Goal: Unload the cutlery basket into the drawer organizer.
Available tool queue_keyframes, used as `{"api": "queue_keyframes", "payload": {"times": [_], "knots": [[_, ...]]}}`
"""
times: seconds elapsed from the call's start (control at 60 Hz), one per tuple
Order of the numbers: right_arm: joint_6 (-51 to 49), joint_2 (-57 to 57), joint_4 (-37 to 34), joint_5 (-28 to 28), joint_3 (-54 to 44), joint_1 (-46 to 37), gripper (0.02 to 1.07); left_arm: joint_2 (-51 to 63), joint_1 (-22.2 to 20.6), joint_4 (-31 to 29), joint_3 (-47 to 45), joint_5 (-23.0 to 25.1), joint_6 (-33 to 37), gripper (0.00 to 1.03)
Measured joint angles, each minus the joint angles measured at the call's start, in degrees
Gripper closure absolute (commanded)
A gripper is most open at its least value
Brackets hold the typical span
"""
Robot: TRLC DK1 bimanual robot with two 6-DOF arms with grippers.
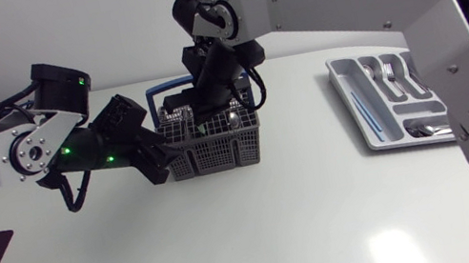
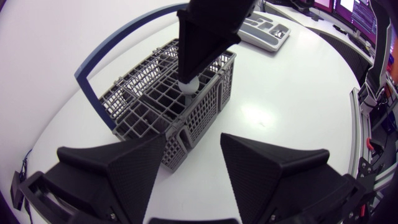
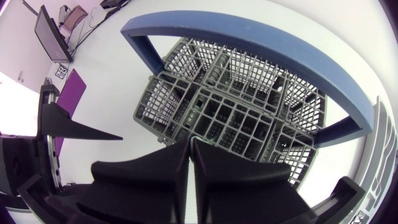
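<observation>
Grey mesh basket [image 1: 219,151] mid-table, organizer [image 1: 339,84] well right. Right gripper [image 3: 189,142] above basket, fingers pressed together; left gripper [image 2: 194,138] spread at basket corner. Cutlery there hidden; likely stiff, slick, light: pinch by handle.

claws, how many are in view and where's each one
2. The left claw sits open at the basket's outer corner; the right claw is shut, held above the basket.

basket [image 1: 219,153] L side: hid by left gripper [image 1: 154,160] | organizer [image 1: 353,115] corner: behind right arm [image 1: 357,3]
</observation>
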Motion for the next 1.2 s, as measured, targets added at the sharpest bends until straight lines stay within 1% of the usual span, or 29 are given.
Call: {"api": "queue_keyframes", "payload": {"times": [0.483, 1.2], "knots": [[0.0, -1.7, -0.79, -0.11, 0.02, -0.09, 1.01, 0.0, 0.0, 0.02, -0.13, 0.0, 0.0, 0.41], [0.24, -2.75, -1.49, -7.37, 0.02, -2.56, 1.01, 0.0, -0.31, 0.02, -0.35, -0.02, 0.0, 0.41]]}}
